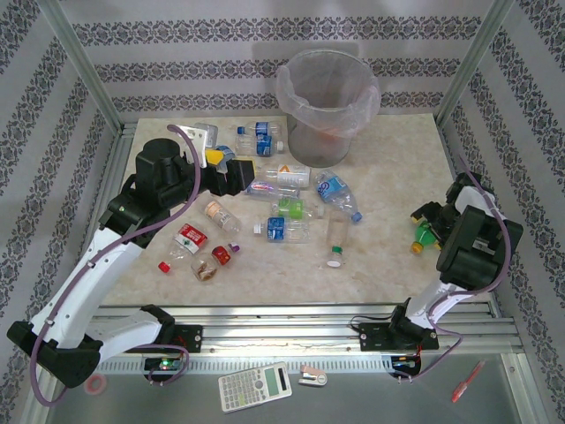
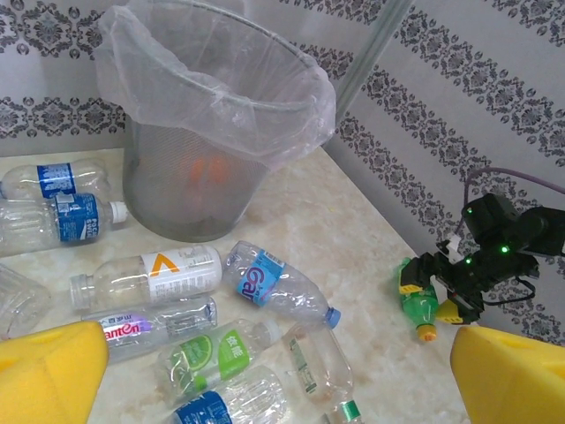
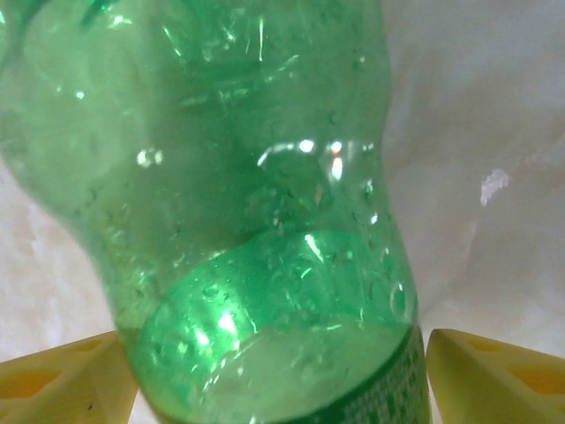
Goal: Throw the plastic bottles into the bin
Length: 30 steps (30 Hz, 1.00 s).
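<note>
— Crushed green plastic bottle [image 1: 425, 235], far right on the marbled table [image 1: 388, 274], is straddled by the right gripper [image 3: 281, 380]; a sliver of gap is seen.
— Left gripper [image 2: 278, 375] is spread wide near the bagged grey mesh bin [image 1: 316, 141].

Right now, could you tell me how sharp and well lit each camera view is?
Top external: evenly lit and sharp across the table. Left wrist: the bin is crisp, but the yellow fingers at the bottom corners are blurred. Right wrist: the green bottle sits very close, soft-focused with bright glints, and the surface behind looks washed out.
</note>
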Motion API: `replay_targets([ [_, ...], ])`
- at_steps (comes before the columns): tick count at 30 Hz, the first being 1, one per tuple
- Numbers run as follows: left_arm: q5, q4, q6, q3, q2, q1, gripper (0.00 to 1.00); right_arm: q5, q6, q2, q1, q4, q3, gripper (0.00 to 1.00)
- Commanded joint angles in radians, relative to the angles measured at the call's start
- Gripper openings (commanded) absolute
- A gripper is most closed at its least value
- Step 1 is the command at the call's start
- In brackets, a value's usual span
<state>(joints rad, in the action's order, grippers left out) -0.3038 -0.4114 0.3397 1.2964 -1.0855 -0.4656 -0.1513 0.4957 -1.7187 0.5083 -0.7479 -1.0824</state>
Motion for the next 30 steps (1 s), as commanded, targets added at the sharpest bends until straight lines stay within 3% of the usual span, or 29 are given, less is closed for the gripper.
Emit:
replay_targets([
  [1, -0.040, -0.015, -0.032, 0.018, 0.021, -0.014, 1.00, -0.018, -0.014, -0.032, -0.002, 0.009, -0.023, 0.80],
  [13, -0.147, -0.034, -0.039, 0.023, 0.016, -0.014, 1.00, -0.060, 0.007, -0.065, -0.019, 0.031, -0.022, 0.69],
  [22, -0.333, -0.115, -0.041, 0.030, -0.009, -0.013, 1.00, -0.066, 0.010, -0.061, -0.029, 0.036, -0.013, 0.61],
  [30, -0.320, -0.102, -0.039, 0.006, 0.003, -0.014, 1.00, -0.086, 0.025, -0.049, -0.054, 0.047, -0.003, 0.52],
])
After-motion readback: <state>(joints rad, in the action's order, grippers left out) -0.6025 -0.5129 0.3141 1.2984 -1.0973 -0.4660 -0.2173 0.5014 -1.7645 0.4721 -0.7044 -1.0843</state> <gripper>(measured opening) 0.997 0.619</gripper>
